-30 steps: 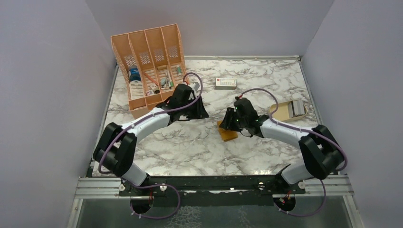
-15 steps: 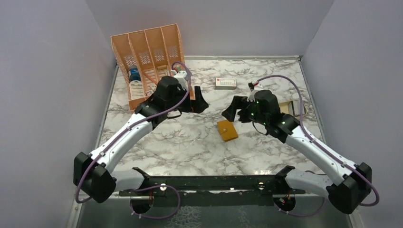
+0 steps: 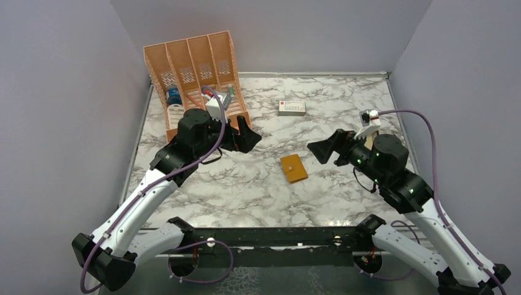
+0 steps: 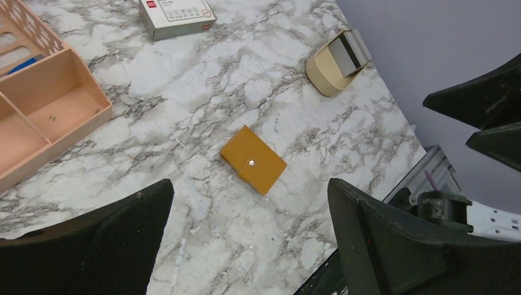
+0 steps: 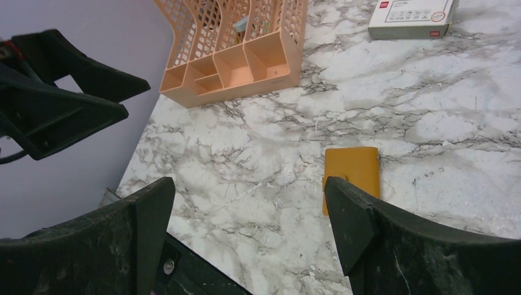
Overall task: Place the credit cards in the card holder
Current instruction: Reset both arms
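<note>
left gripper (image 3: 247, 136) spread; right gripper (image 3: 322, 150) spread

- The card holder (image 5: 353, 169) lies folded shut, so its pockets are hidden. In the right wrist view, 1 finger (image 5: 359, 224) of the right gripper (image 5: 246, 187) covers its near right corner.
- The credit cards (image 4: 351, 49) show only their edges in the tan dish (image 4: 321, 69), and they are too small to count.
- From above, that dish is almost wholly hidden behind the right arm (image 3: 393, 163).
- The white box (image 4: 175, 13) is cut by the top edge in both wrist views, and its print is unreadable.
- The desk organiser (image 4: 46, 114) runs off the left edge of the left wrist view. From above, the left arm (image 3: 196, 132) hides its front end.
</note>
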`<state>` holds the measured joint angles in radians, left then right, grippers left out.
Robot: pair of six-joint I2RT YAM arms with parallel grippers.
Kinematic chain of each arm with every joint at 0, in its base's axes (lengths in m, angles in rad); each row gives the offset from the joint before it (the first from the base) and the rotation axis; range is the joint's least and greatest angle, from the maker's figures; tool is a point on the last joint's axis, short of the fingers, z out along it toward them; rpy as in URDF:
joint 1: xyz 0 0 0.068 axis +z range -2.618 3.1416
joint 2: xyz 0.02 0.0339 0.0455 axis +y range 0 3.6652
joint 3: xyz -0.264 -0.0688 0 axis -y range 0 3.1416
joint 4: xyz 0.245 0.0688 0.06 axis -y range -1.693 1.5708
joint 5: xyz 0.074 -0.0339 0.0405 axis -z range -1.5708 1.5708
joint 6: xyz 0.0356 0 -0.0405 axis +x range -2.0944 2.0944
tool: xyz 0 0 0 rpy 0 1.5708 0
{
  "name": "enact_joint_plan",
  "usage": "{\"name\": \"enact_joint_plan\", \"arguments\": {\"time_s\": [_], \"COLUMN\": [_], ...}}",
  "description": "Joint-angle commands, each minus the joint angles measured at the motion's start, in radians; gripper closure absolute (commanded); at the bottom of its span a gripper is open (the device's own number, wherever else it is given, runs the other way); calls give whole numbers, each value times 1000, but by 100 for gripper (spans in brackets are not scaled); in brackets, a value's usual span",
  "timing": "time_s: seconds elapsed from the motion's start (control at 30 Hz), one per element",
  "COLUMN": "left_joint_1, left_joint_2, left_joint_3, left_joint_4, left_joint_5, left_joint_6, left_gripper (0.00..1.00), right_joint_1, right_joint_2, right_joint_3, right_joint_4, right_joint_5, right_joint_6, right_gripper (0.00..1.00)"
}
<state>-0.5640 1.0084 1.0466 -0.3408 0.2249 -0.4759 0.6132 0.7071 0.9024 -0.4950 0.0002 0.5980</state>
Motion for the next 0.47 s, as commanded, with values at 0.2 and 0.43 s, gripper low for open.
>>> {"name": "enact_joint_plan", "arguments": {"time_s": [0.2, 0.43], "left_joint_1": [3, 3], "left_joint_2": [-95, -92], "left_joint_3": [-130, -153], "left_joint_4": [119, 128], "left_joint_5": [50, 40], "left_joint_6": [-32, -36], "left_gripper": [1, 1], "right_joint_1": [-3, -3], "right_joint_2": [-70, -69], "right_joint_3": [-14, -64], "right_joint_4": [-73, -47], "right_joint_5": [77, 31], "right_joint_6": [89, 86], "right_gripper": [7, 6]}}
